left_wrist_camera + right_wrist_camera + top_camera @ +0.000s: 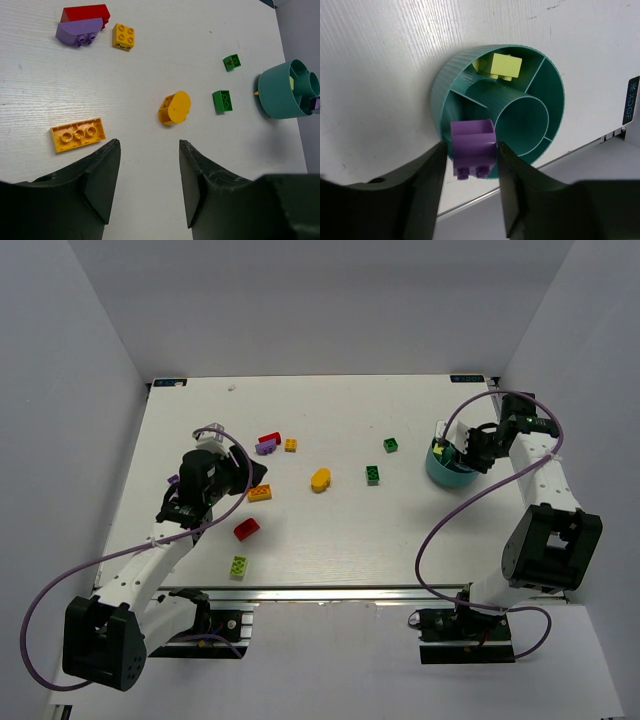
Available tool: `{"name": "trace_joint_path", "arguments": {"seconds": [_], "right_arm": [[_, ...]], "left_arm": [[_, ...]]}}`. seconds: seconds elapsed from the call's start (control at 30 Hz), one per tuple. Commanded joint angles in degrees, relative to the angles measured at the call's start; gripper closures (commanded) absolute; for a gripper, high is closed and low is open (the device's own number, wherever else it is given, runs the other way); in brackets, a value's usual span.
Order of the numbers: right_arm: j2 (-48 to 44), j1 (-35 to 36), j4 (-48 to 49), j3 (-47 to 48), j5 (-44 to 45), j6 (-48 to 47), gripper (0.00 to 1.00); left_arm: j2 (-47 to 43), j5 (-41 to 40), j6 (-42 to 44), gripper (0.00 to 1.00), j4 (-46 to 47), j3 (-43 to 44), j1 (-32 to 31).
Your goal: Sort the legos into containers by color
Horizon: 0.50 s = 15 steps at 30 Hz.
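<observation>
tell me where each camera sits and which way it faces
top external: high behind the robot, looking down on the white table; left arm, right arm show.
left wrist: low, facing the oval orange-yellow plastic brick; open left gripper shows.
right wrist: looking into the round teal plastic bowl; right gripper holds a purple studded brick.
shared: all see the bowl.
</observation>
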Motion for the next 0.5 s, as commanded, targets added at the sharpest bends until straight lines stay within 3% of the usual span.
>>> {"name": "trace_joint_path", "arguments": {"seconds": [0.0, 0.1, 0.37, 0.47], "right_arm": [[0.1, -0.4, 0.4, 0.7, 0.8, -1.6, 0.48], [0.2, -0.4, -0.5, 1.4, 0.1, -1.4, 0.39], [0.1, -0.4, -2.6, 9.3, -6.3, 6.2, 0.45], [-0.1, -0.3, 0.3, 13.2, -15.0, 18.7, 0.53]], "left_arm": [[-1.0, -0.8, 0.9, 0.40, -1.2, 1.0, 0.4], [-1.3, -1.1, 0.9, 0.39, -1.8, 1.1, 0.5], [-1.3, -4.0, -0.6, 0.38, -6.5, 2.7, 0.5], [-0.8, -8.3, -4.0, 0.61, -12.1, 4.0, 0.9]]}}
